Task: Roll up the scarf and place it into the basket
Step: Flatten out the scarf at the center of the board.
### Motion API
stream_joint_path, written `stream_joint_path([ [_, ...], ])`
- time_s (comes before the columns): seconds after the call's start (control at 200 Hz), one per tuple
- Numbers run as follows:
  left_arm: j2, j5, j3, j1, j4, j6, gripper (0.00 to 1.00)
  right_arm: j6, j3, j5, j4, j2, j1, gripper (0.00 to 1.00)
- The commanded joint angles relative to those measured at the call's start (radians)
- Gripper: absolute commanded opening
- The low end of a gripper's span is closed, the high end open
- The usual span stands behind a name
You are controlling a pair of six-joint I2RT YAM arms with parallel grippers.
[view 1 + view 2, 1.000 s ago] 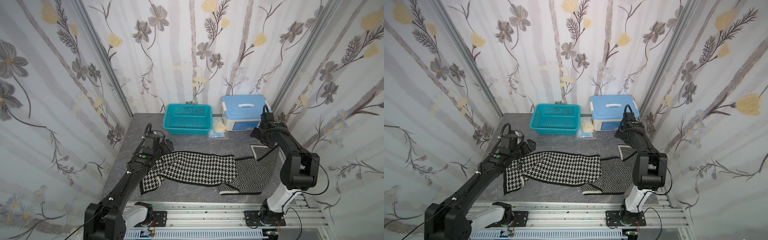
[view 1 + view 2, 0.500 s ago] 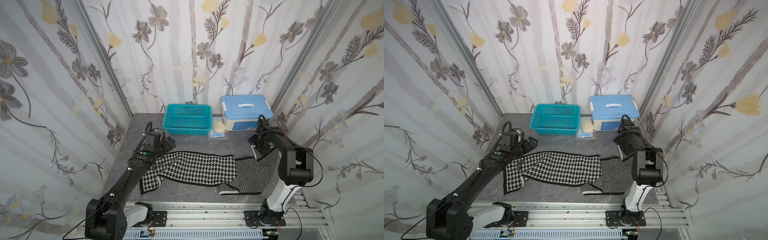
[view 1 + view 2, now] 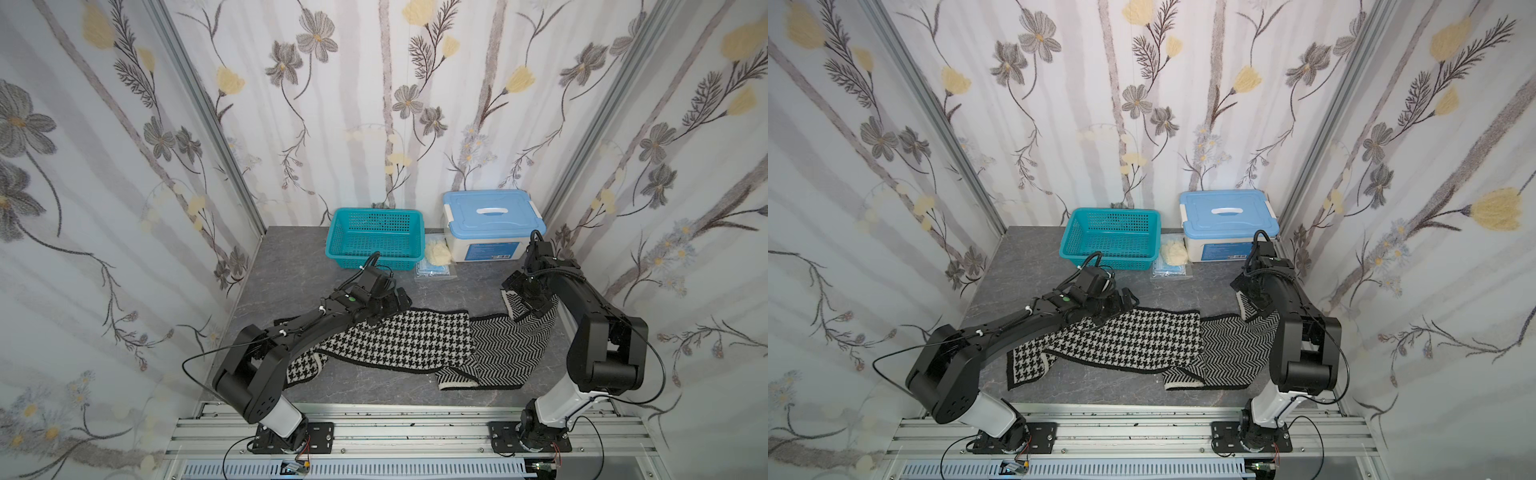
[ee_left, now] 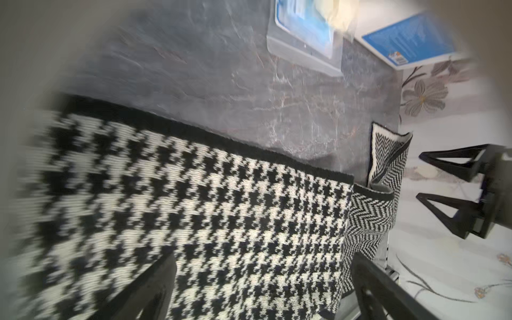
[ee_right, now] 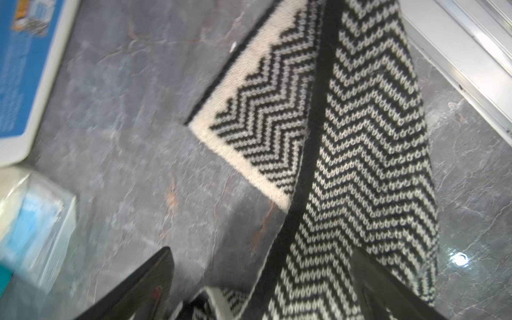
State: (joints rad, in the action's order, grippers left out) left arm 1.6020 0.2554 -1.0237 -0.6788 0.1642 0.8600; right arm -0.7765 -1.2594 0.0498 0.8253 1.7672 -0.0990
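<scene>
Grey tabletop (image 3: 299, 282) carries the scarf (image 3: 415, 340), lying unrolled, with the basket (image 3: 374, 254) well beyond both sets of jaws. The left gripper (image 4: 263, 291) hangs with jaws spread, houndstooth cloth beneath and between them. The right gripper (image 5: 263, 291), also spread, straddles the herringbone end's black edge. A likely risk is that pinching only one layer, or closing unevenly, would drag the scarf into a bunch instead of a roll.

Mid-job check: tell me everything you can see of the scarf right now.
The scarf is a knit black-and-white band, black-edged with cream ends, lying unrolled across the grey table. Its left stretch shows houndstooth; the right stretch is flipped to herringbone and folded over itself. The left gripper and right gripper hang over it, jaws open, gripping nothing.
</scene>
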Motion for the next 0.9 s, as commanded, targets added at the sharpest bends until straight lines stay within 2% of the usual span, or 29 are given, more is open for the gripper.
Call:
stream_joint_path([
  [0.0, 0.070, 0.090, 0.031, -0.034, -0.122, 0.133, 1.00, 0.154, 0.040, 0.009, 0.069, -0.098, -0.004, 1.00],
  [0.145, 0.214, 0.138, 0.067, -0.031, -0.196, 0.148, 1.00, 0.194, 0.088, 0.003, 0.117, -0.178, -0.014, 1.00],
  [0.285, 0.318, 0.161, 0.100, 0.073, -0.192, 0.133, 1.00, 0.234, 0.076, 0.001, 0.143, -0.202, -0.065, 1.00],
  [0.42, 0.265, 0.102, 0.188, 0.265, -0.081, 0.029, 1.00, 0.250, 0.027, 0.016, 0.163, -0.189, -0.072, 1.00],
  [0.505, 0.207, 0.064, 0.174, 0.383, 0.046, -0.078, 1.00, 0.241, 0.010, 0.009, 0.164, -0.175, -0.073, 1.00],
  [0.619, 0.134, -0.010, 0.106, 0.455, 0.201, -0.199, 1.00, 0.222, 0.006, -0.008, 0.141, -0.117, -0.072, 1.00],
  [0.669, 0.111, -0.027, 0.070, 0.454, 0.248, -0.221, 1.00, 0.220, 0.002, -0.016, 0.130, -0.099, -0.073, 1.00],
  [0.724, 0.078, -0.085, 0.007, 0.414, 0.315, -0.244, 1.00, 0.217, -0.007, -0.013, 0.128, -0.077, -0.072, 1.00],
  [0.799, 0.054, -0.174, -0.116, 0.294, 0.416, -0.268, 1.00, 0.217, -0.012, -0.007, 0.119, -0.054, -0.074, 1.00],
  [0.894, 0.109, -0.147, -0.293, 0.131, 0.439, -0.247, 1.00, 0.218, -0.019, -0.007, 0.110, -0.029, -0.080, 1.00],
])
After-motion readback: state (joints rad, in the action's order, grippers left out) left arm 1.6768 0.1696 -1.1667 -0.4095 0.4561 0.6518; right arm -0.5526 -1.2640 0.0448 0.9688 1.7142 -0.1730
